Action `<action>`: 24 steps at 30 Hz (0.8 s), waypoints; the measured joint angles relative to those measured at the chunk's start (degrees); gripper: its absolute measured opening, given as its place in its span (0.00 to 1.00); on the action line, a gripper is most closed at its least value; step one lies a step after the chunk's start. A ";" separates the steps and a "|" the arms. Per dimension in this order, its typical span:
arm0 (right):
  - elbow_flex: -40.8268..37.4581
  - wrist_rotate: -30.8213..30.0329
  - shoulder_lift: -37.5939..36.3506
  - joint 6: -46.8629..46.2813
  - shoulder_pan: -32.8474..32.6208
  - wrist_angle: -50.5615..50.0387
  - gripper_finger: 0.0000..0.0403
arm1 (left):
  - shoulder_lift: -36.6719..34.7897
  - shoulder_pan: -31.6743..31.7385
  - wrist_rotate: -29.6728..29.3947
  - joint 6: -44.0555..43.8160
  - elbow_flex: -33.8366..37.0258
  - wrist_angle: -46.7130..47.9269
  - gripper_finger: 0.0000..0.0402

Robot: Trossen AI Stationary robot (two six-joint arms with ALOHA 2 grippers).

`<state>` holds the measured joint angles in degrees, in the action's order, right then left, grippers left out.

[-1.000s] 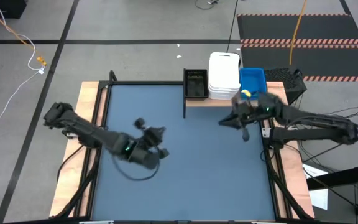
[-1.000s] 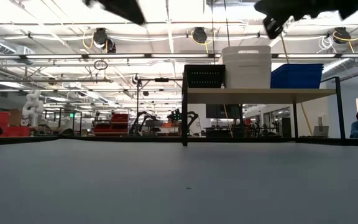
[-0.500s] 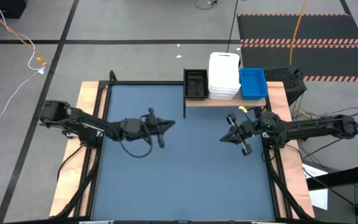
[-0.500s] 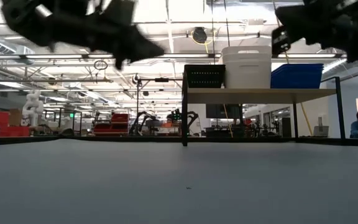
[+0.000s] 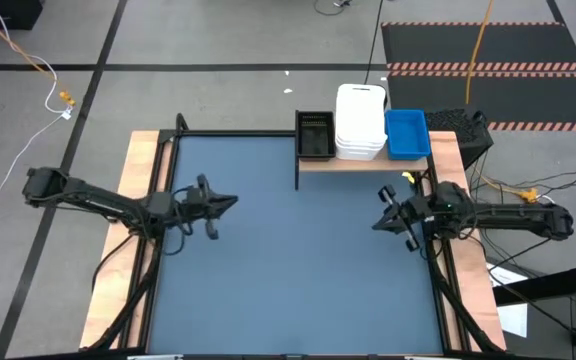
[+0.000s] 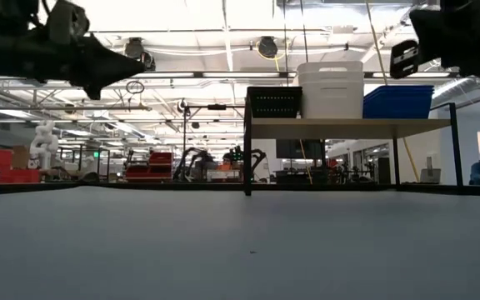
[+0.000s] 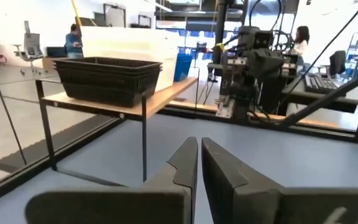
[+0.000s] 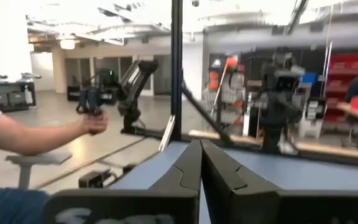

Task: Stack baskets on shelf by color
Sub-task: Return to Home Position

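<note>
The black slatted plastic basket (image 5: 315, 134) stack, white plastic basket stack (image 5: 360, 120) and bright blue basket stack (image 5: 406, 133) sit sorted by colour on the light-brown wooden shelf (image 5: 363, 164), upper centre, so my left gripper (image 5: 226, 201), mid-left, and right gripper (image 5: 380, 220), mid-right, hover clenched and empty, my work seemingly finished.

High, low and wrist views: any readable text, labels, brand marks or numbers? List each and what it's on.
No text can be read in any view.
Pale marks on the housing behind the right gripper: too blurred to read.
Black baskets, white baskets, blue baskets, shelf: no label or print visible.
Left gripper: no marking visible.
</note>
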<state>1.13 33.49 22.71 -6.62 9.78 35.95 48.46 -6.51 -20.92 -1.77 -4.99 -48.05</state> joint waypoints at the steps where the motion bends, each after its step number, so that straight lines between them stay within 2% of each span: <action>1: -0.02 -0.04 -0.20 0.04 -0.02 -0.99 0.00 | -0.99 -0.09 -0.01 0.03 0.71 -0.03 0.06; 6: -0.07 0.07 -0.33 1.65 -0.02 -0.86 0.00 | -7.19 -0.17 -0.10 2.32 2.99 0.51 0.06; 9: -0.11 2.26 -0.64 3.16 0.00 1.62 0.00 | -11.52 -0.50 -0.10 3.51 3.04 3.59 0.06; 15: -0.18 4.27 -2.82 3.26 0.00 4.54 0.00 | -21.42 -0.99 -0.15 7.33 2.94 13.19 0.06; 20: -0.20 4.33 -3.64 2.69 0.00 4.58 0.00 | -27.92 -0.98 -0.31 5.03 2.90 23.08 0.06; 24: -0.22 3.42 -3.61 2.64 0.00 4.39 0.00 | -32.70 -1.02 -5.89 2.95 2.90 31.76 0.06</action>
<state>0.91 36.92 19.09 -3.98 9.78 40.34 15.75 -7.53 -26.81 1.18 -2.09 -16.29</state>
